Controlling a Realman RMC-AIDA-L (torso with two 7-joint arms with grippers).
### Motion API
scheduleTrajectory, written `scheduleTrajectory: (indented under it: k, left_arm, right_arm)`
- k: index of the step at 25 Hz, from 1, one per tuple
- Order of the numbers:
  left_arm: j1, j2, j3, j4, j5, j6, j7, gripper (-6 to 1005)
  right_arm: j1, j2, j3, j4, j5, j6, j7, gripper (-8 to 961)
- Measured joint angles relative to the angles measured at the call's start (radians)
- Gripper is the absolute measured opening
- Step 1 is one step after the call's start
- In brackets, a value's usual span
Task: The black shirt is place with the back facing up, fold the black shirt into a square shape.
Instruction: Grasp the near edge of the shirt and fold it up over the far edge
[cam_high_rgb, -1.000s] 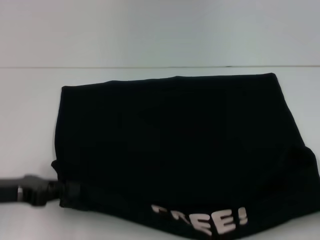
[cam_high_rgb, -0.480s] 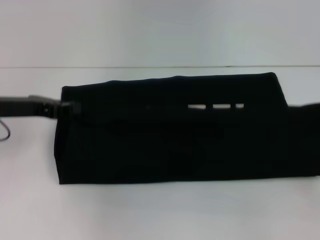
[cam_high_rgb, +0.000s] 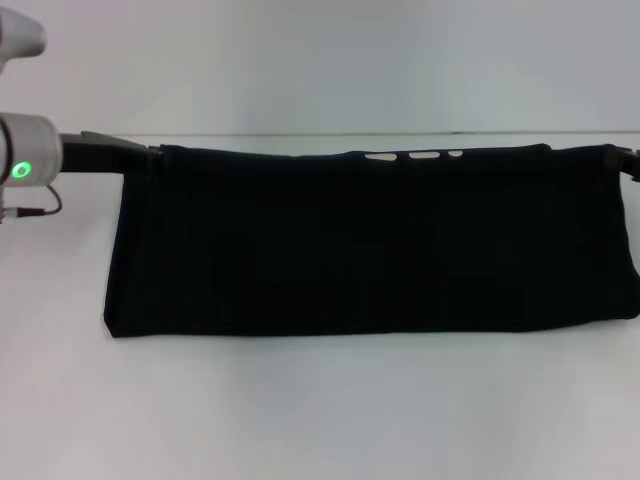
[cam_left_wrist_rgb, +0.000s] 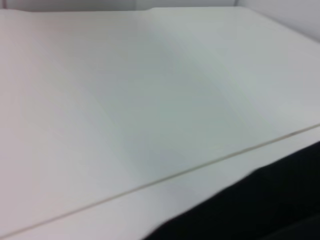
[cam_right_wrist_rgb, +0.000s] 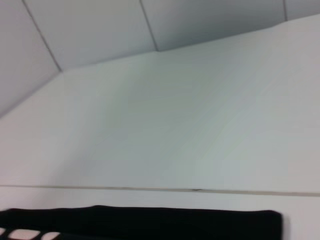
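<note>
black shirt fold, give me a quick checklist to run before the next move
1. Left gripper at the far left corner of the black shirt: ok. Whether it is shut on the cloth: yes.
2. Right gripper at the far right corner: ok, though it sits mostly at the picture's edge. Grip: shut on the cloth.
3. Near fold edge straight and lying on the white table: ok.
4. Far edges lined up: not ok; a strip of the white lettering peeks out along the top.
5. Square shape reached: not ok; the shirt is a wide band and needs another fold across.
6. Wrinkles in the top layer: cannot tell, the cloth is too dark.
</note>
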Motion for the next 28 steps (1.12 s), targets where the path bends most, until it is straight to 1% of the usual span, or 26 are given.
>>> scheduleTrajectory:
  k: [4,7,12,15,22,26,27,28]
  left_arm:
    - [-0.032,-0.006,0.070,-0.050,0.005,-0.131,-0.007,21]
    - [-0.045,-0.015,0.113,-0.075,0.005,-0.210,-0.008,26]
    - [-0.059,-0.028,0.136,-0.097,0.005,-0.287,-0.011,32]
    - [-0.066,-0.032,0.136,-0.098,0.005,-0.306,-0.012,37]
    - [-0.074,-0.032,0.137,-0.107,-0.001,-0.331,-0.013,46]
    - [-0.080,-0.036,0.136,-0.140,-0.001,-0.373,-0.013,52]
    - [-0.083,-0.041,0.136,-0.152,0.000,-0.399,-0.014,53]
    - [-0.083,-0.041,0.136,-0.152,0.000,-0.399,-0.014,54]
  right_arm:
    - [0.060,0.006,-0.061,0.072,0.000,0.173,0.002,33]
    - [0.096,0.018,-0.078,0.102,0.002,0.286,-0.005,33]
    - [0.146,0.037,-0.118,0.129,0.004,0.411,-0.011,33]
    - [0.159,0.043,-0.123,0.129,0.004,0.436,-0.011,32]
    - [0.169,0.042,-0.126,0.132,0.007,0.464,-0.013,47]
    - [0.174,0.052,-0.126,0.134,0.007,0.481,-0.025,59]
    - [0.177,0.054,-0.127,0.136,0.007,0.484,-0.026,63]
    - [0.180,0.056,-0.128,0.137,0.007,0.486,-0.027,66]
